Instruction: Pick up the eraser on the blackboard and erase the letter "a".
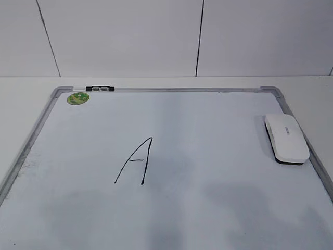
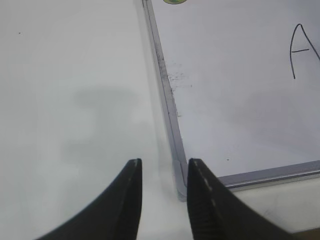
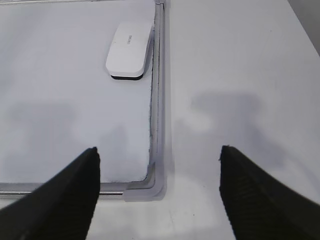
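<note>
The eraser, a white block with a black base, lies flat on the blackboard near its right frame; it also shows in the right wrist view. A tall capital "A" is written mid-board, and part of it shows in the left wrist view. No small lowercase "a" shows in any view. My left gripper is open and empty over the board's near left corner. My right gripper is wide open and empty over the near right corner, well short of the eraser. Neither gripper shows in the exterior view.
A green round sticker sits in the board's far left corner. A small black-and-white clip sits on the far frame. White table surrounds the board. A white wall stands behind.
</note>
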Available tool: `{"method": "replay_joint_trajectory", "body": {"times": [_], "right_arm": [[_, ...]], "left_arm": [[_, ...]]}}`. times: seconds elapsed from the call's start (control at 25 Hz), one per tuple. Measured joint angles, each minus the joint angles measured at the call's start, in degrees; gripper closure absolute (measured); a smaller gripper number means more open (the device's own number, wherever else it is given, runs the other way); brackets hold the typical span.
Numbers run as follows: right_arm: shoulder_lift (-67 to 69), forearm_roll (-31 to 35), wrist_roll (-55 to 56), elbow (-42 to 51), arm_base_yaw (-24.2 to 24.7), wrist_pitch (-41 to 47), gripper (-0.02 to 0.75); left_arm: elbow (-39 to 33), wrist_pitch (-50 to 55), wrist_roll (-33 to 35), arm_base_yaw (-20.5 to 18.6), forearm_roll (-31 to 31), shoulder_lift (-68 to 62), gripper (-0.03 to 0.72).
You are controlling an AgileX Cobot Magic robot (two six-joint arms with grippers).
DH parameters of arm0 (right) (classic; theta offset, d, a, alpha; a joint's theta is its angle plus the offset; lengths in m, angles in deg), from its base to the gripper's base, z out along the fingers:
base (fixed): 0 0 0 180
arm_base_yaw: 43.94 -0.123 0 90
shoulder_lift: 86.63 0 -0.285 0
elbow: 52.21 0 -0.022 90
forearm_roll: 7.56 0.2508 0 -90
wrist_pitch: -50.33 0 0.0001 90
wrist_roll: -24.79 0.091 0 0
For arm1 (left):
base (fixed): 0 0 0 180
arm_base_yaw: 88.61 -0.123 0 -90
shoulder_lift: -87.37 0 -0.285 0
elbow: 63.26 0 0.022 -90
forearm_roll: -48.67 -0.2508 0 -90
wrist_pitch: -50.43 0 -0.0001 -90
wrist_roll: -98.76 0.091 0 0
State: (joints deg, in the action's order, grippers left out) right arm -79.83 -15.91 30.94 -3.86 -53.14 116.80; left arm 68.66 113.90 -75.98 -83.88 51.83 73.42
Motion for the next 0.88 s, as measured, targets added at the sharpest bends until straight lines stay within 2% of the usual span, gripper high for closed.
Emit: {"method": "replay_joint_trajectory", "body": {"times": [0.64, 0.88], "right_arm": [[0.00, 0.00, 0.00, 0.12, 0.00, -0.12, 0.146], [0.00, 0.09, 0.00, 0.12, 1.80, -0.12, 0.146]], "left_arm": [[-0.11, -0.05, 0.00, 0.00, -0.13, 5.56, 0.453], [-0.11, -0.05, 0.00, -0.11, -0.13, 5.56, 0.453]]}}
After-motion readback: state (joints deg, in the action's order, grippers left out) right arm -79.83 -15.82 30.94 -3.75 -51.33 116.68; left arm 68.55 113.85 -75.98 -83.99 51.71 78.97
